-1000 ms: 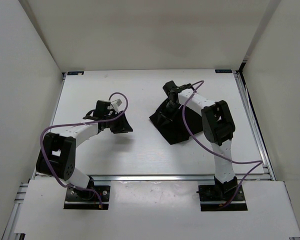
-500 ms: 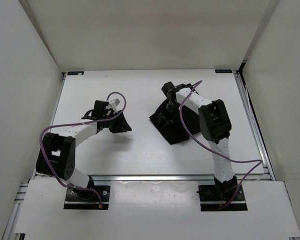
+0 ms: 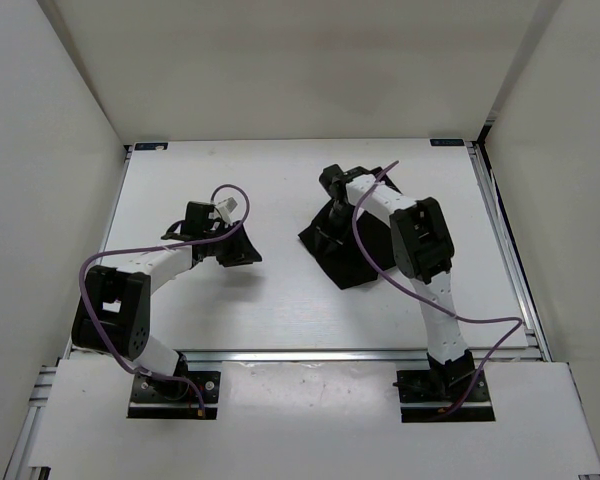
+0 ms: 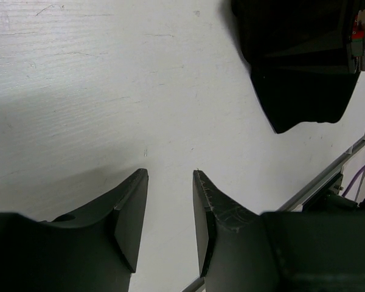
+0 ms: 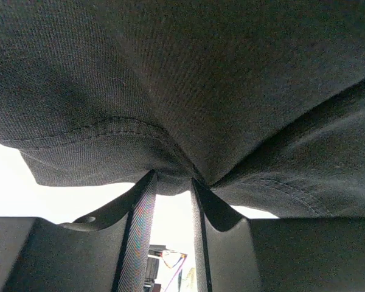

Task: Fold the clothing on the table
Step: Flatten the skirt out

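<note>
fold in progress, grasping stage. the black clothing lies right of centre on the white surface, somewhat rumpled. the right pincer is closing on a puckered bit of the cloth beside its stitched edge. the left pincer hovers over bare surface, well apart from the clothing, fingers apart and holding nothing. next move, as judged: grip the edge and carry it across onto the flat part, then release; a thin pinch of soft cloth may slip or bunch.

bright even overhead light, soft shadows on the table, right wrist view dark but sharp
</note>
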`<control>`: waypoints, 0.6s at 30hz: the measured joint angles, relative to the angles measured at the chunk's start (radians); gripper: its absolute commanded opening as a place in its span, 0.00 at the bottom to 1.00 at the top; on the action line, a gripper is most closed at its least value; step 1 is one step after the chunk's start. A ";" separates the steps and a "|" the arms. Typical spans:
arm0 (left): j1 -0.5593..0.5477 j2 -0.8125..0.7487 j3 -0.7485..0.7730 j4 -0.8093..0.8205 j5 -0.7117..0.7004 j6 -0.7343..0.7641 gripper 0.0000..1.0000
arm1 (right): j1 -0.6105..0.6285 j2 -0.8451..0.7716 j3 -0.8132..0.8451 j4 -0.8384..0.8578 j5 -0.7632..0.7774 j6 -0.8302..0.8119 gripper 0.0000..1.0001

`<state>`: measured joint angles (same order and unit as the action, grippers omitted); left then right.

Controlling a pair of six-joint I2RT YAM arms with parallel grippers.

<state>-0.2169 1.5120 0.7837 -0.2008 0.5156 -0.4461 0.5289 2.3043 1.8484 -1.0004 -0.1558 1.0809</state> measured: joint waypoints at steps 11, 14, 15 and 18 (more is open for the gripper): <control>0.016 0.000 -0.010 0.007 0.017 -0.007 0.46 | 0.020 0.048 0.088 -0.088 0.027 -0.047 0.00; 0.022 0.000 -0.010 0.007 0.018 -0.007 0.45 | 0.025 0.050 0.108 -0.112 0.066 -0.077 0.00; 0.023 0.000 -0.010 0.007 0.018 -0.007 0.46 | 0.029 0.048 0.117 -0.120 0.086 -0.089 0.00; 0.026 0.000 -0.010 0.007 0.020 -0.008 0.46 | 0.043 0.019 0.139 -0.133 0.157 -0.140 0.00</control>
<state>-0.1913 1.5120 0.7738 -0.1936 0.5358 -0.4538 0.5716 2.3234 1.9877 -1.1332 0.0013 0.9409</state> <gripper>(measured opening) 0.456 0.008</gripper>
